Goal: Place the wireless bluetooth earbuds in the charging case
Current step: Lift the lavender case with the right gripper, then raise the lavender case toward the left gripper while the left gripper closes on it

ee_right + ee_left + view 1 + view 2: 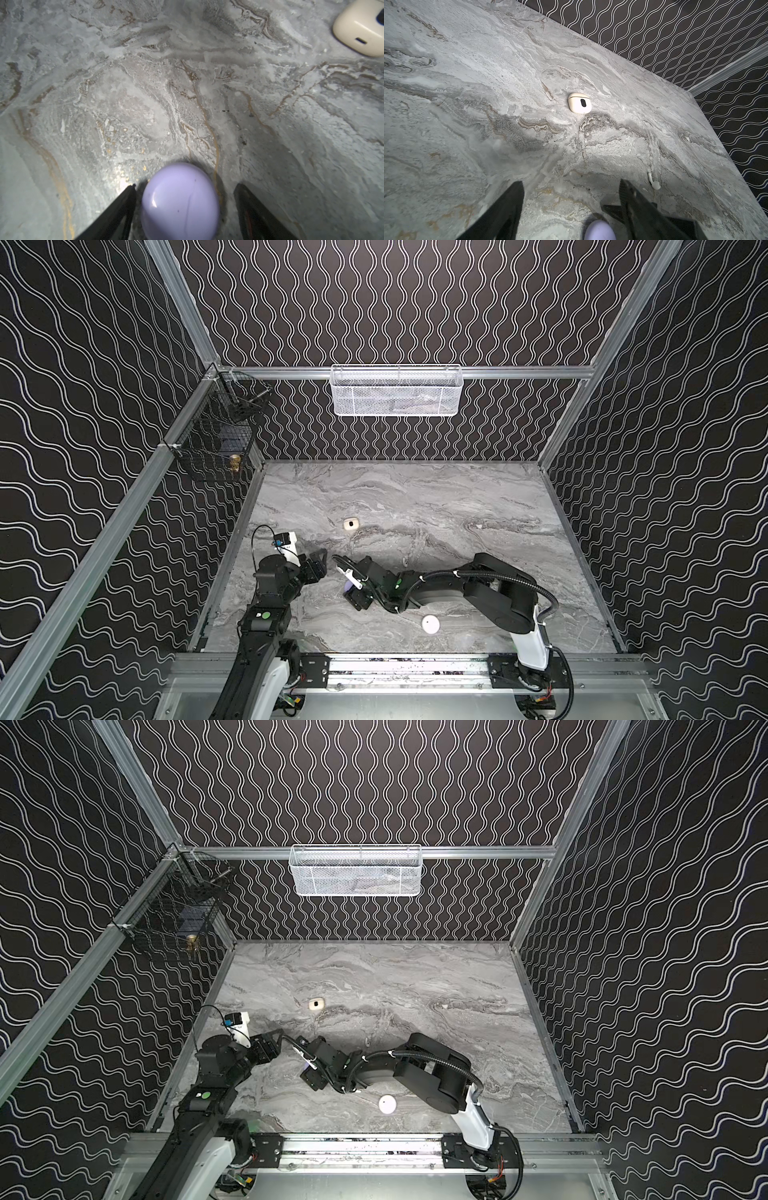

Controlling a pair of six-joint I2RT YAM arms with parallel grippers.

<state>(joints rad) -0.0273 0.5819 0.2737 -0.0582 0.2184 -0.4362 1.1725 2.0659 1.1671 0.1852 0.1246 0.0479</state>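
Note:
A lavender pebble-shaped charging case [180, 201] lies on the marble table between the jaws of my right gripper [185, 187]. The jaws are open, with a gap showing on each side of it. In both top views the case [347, 585] [306, 1065] peeks out at that gripper [348, 585]. My left gripper [571, 185] [322, 563] hovers open and empty just left of it, and the case [600, 230] sits low between its fingers. One white stemmed earbud [653, 181] [405, 561] lies on the table beyond the right arm. No other earbuds show.
A cream case [351, 524] [579, 103] [361, 31] with a dark oval lies farther back. A round white case [430, 624] sits near the front rail. A white mesh basket [397, 391] hangs on the back wall and black wire baskets [216, 443] on the left.

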